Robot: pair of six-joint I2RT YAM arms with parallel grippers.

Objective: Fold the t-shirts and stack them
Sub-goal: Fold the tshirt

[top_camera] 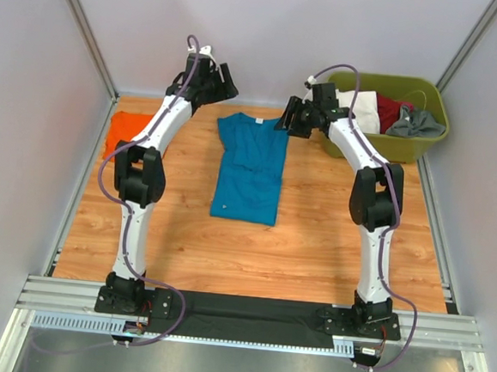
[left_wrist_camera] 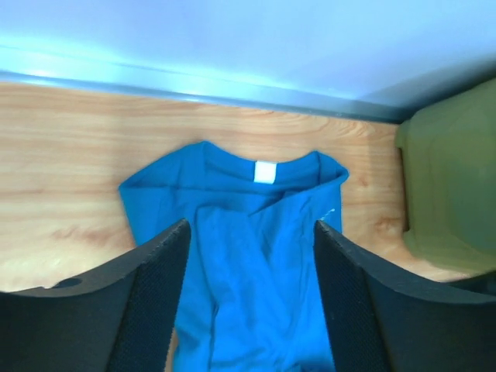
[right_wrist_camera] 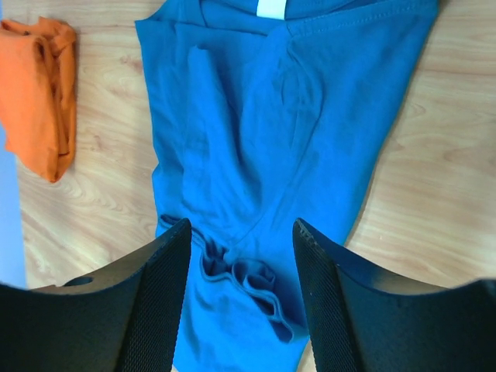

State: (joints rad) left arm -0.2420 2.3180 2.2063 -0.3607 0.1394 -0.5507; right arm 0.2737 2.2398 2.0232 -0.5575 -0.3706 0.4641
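Looking down from both wrists, I see the teal-blue t-shirt (top_camera: pixel 248 173) flat on the table (top_camera: pixel 312 251) between my two arms. Its long axis runs away from my bases: the collar with the white label is at the far end and the hem at the near end. The sides seem already folded in, so it is a narrow strip. My left gripper (left_wrist_camera: pixel 250 232) hangs above the far left of the collar, jaws spread wide and holding nothing. My right gripper (right_wrist_camera: pixel 242 229) is also spread and empty, over the right shoulder corner, and I judge it the nearer one to the cloth. The next fold probably brings the collar end toward the hem, so each jaw must come down on its own far corner. The orange t-shirt (top_camera: pixel 125 129) lies folded at the far left, well apart from the green tub (top_camera: pixel 415 150).
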